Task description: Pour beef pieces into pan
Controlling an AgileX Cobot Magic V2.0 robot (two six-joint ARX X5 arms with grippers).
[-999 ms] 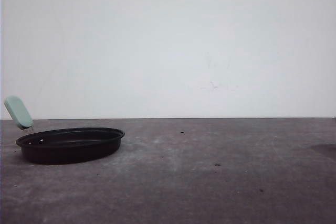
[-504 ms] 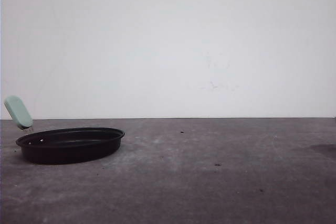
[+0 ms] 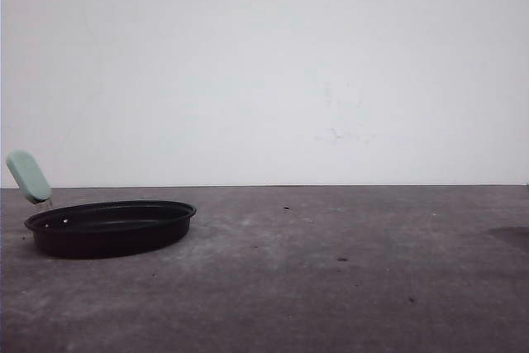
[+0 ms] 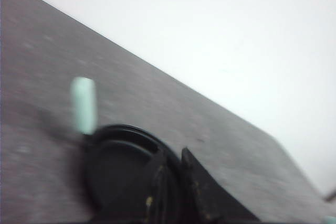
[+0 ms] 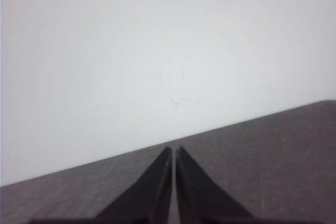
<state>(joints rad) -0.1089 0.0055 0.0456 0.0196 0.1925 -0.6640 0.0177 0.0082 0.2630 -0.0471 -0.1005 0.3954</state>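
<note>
Closed on nothing, the right gripper [image 5: 172,153] is idling while the left gripper [image 4: 173,156], seemingly shut in a blurred, moving view, is hanging over the unmoved pan [image 3: 110,226] near the table's [image 3: 347,287] left edge, beef unpoured

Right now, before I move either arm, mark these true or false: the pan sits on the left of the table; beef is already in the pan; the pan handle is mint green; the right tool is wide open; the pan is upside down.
1. The pan sits on the left of the table. True.
2. Beef is already in the pan. False: the part of its inside seen from the front looks bare and black.
3. The pan handle is mint green. True.
4. The right tool is wide open. False: its fingertips are together, nothing between them.
5. The pan is upside down. False: it stands upright, rim up.
</note>
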